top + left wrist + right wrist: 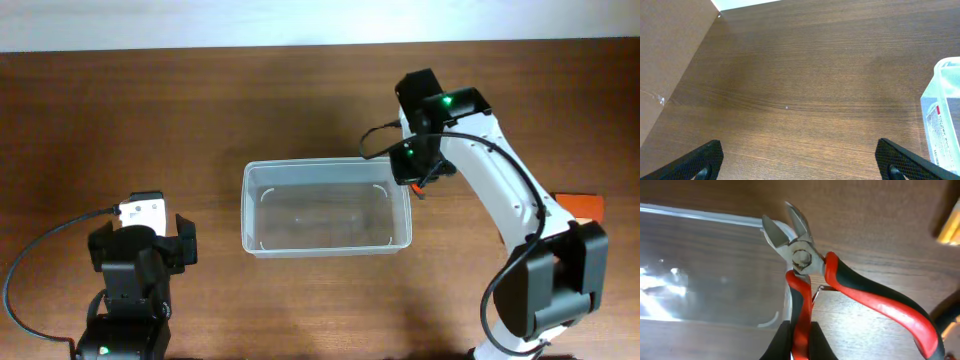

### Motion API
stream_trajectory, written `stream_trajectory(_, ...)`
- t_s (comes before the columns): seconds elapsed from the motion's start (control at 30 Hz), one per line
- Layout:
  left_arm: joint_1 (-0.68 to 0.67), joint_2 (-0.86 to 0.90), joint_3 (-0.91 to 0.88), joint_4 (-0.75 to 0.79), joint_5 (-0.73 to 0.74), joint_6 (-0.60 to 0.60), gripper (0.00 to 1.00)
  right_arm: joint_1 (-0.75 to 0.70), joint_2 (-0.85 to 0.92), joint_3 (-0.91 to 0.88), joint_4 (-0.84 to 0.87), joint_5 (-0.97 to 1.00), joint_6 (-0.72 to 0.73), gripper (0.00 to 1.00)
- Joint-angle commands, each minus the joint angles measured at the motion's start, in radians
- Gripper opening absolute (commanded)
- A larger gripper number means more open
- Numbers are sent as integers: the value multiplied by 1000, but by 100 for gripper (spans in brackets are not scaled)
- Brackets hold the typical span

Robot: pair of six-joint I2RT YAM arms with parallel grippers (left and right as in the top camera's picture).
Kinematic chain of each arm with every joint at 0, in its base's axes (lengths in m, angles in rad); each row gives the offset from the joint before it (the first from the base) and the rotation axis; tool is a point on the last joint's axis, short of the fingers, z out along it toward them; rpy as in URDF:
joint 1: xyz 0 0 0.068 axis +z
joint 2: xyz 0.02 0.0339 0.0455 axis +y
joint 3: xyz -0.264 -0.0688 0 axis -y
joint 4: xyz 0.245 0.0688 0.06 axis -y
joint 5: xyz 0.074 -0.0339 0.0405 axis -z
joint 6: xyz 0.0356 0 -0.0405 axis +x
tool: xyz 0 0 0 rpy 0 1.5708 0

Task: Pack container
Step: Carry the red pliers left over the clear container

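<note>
Over the container (326, 165) rim: cutters (800, 255) are clamped by one handle in right gripper (800, 342).
Left gripper (802, 162): spread wide, nothing held.

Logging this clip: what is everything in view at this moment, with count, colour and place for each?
container: 1, clear plastic, centre of the table; nothing seen inside
side cutters: 1, steel head with red-and-black handles, held at the container's right end
orange item: 1, orange, right table edge, partly behind the right arm; too little shows to identify
table: 1, brown wood, under everything
left end effector: 1, black, open and holding nothing, left of the container
right end effector: 1, black, shut on one cutter handle
</note>
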Motion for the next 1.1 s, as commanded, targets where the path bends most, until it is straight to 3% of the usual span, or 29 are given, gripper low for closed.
stream_trajectory(0.0, -4, 0, 21, -1, -7, 16, 99, 14, -47, 64, -23, 43, -10, 4)
stream_trajectory(0.23, -4, 0, 21, -1, -7, 16, 99, 64, -66, 90, -88, 34, -23, 4)
stream_trajectory(0.63, -4, 0, 21, -1, -7, 16, 99, 299, -66, 90, -66, 29, -125, 4)
stream_trajectory(1.07, -4, 0, 21, -1, -7, 16, 99, 361, -27, 68, -28, -5, -286, 5)
